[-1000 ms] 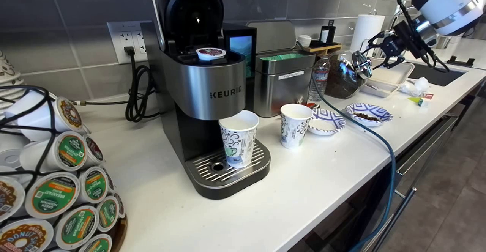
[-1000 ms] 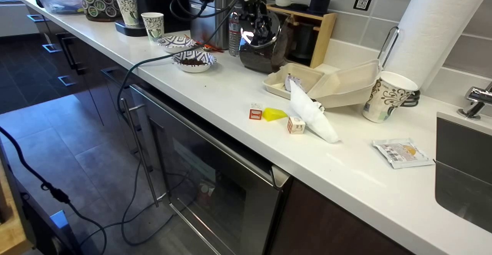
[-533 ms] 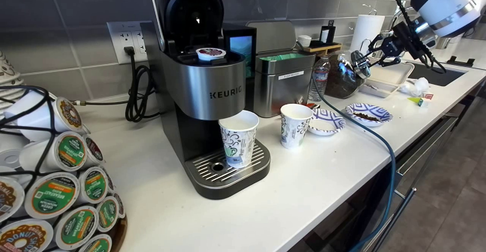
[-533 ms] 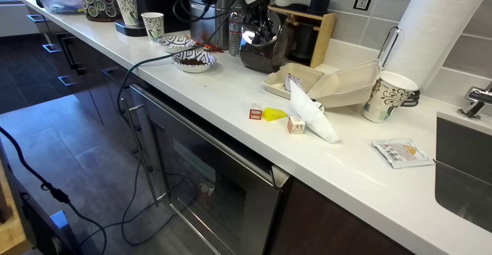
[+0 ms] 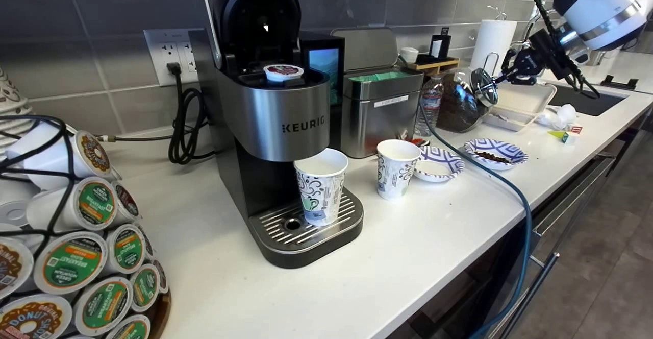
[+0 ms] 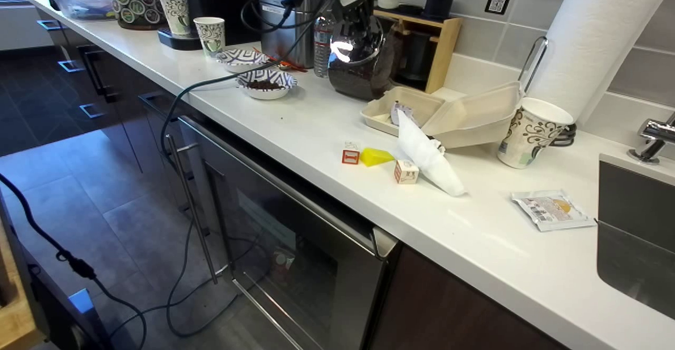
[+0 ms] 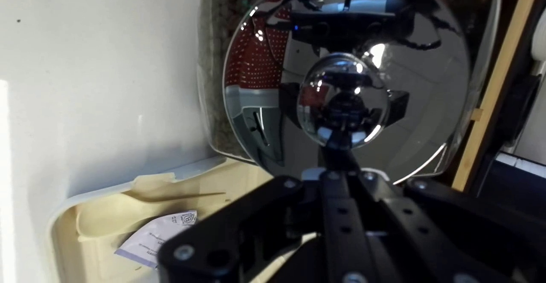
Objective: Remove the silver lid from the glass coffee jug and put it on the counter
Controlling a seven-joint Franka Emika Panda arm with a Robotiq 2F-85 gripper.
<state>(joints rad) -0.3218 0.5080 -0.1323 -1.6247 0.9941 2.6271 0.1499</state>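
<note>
The white tabletop point(image 5: 423, 244) is where this task should end; it carries the Keurig coffee maker point(image 5: 285, 117) and, well apart from that, a takeout clamshell point(image 6: 477, 115) lying open. Just beside the clamshell stands the glass coffee jug point(image 6: 356, 82), dark inside, its lidded end slanted outward. The gripper point(image 7: 340, 158) points at that end with its fingers together and nothing visible between them. The silver lid point(image 5: 483, 88) sits on the jug, tilted with it. Its round knob point(image 7: 343, 97) shows almost whole beyond the fingertips, which reach its lower edge in the wrist view; whether they touch it I cannot tell.

I judge this the grasping step, no hold gained. The next move likely calls for spreading the fingers, centring them on the knob, gripping both sides, then pulling along the slant.
</note>
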